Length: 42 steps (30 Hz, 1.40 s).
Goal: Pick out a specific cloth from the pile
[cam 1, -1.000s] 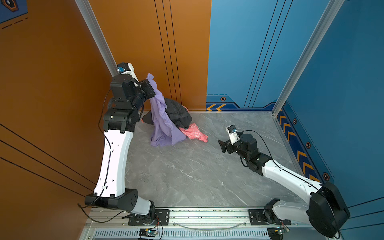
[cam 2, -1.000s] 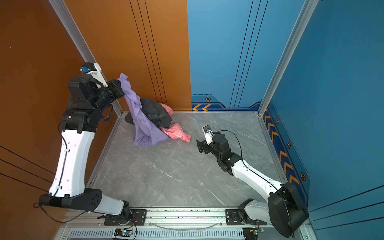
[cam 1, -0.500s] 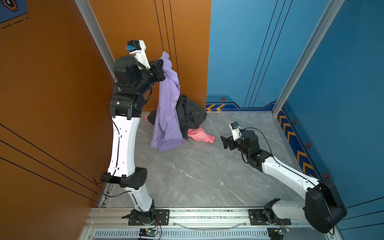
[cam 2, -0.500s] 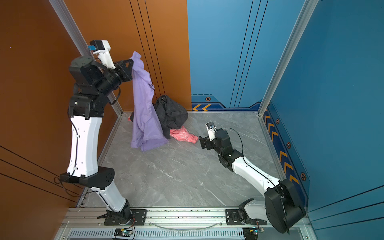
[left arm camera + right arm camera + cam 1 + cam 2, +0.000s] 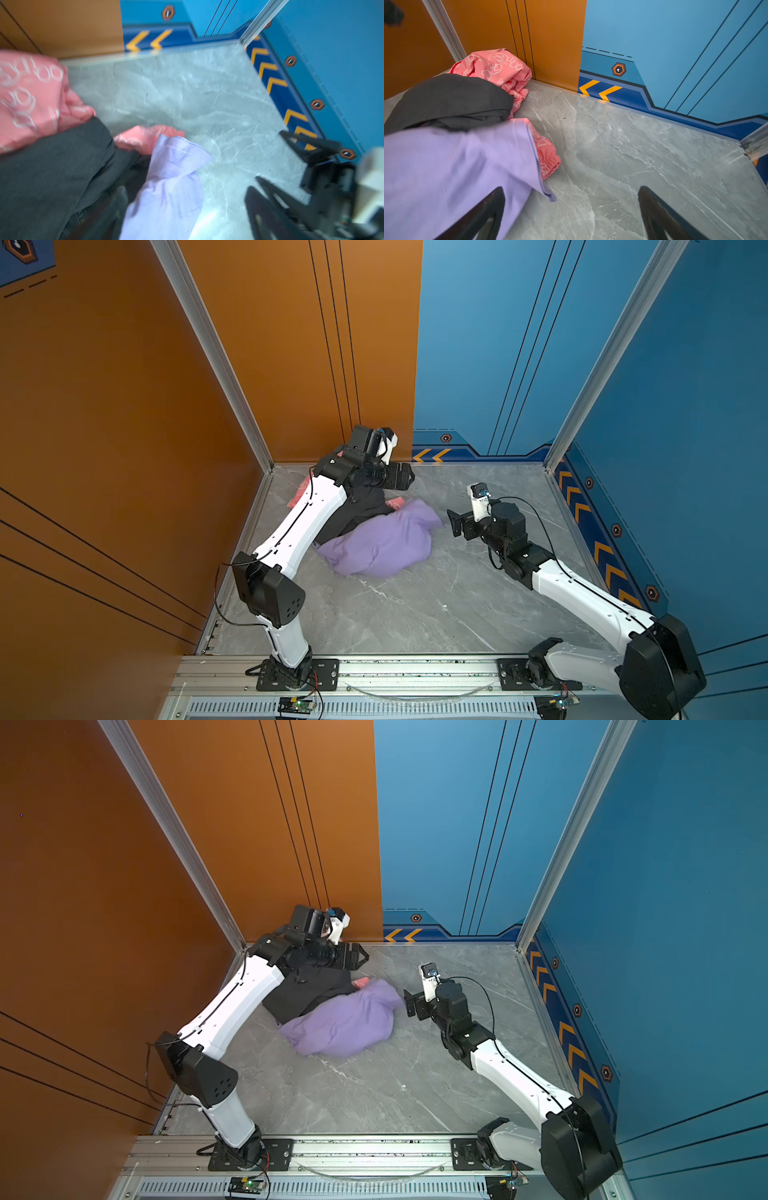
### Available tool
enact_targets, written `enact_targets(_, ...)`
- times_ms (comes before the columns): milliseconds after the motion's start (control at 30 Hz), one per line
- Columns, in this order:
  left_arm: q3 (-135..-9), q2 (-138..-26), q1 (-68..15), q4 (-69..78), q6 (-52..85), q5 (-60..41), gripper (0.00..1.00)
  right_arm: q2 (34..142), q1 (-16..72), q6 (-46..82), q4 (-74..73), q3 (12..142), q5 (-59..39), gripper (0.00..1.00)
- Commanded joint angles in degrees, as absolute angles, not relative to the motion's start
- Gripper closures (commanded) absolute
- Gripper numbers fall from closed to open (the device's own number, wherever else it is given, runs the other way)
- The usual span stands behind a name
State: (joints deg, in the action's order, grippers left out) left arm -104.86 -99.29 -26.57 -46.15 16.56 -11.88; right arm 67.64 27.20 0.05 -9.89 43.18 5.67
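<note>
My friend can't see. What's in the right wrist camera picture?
A lavender cloth lies crumpled on the grey table, overlapping a black garment and a pink printed garment piled by the orange wall. The right gripper is open and empty, close beside the cloth.

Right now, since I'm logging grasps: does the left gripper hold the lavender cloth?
No, the cloth lies heaped on the table, apart from the open left gripper.

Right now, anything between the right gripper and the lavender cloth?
Nothing visible. The open right gripper sits beside the lavender cloth, only bare floor between; the black garment and coral-pink garment lie beyond it.
</note>
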Motion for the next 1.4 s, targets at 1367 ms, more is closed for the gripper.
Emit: enact_targets(1367,-36.05,-69.57,-9.25,-19.91,51.04,-20.18,0.38,76.14,35.03,-1.49,-5.91,48.4,-3.23,0.0)
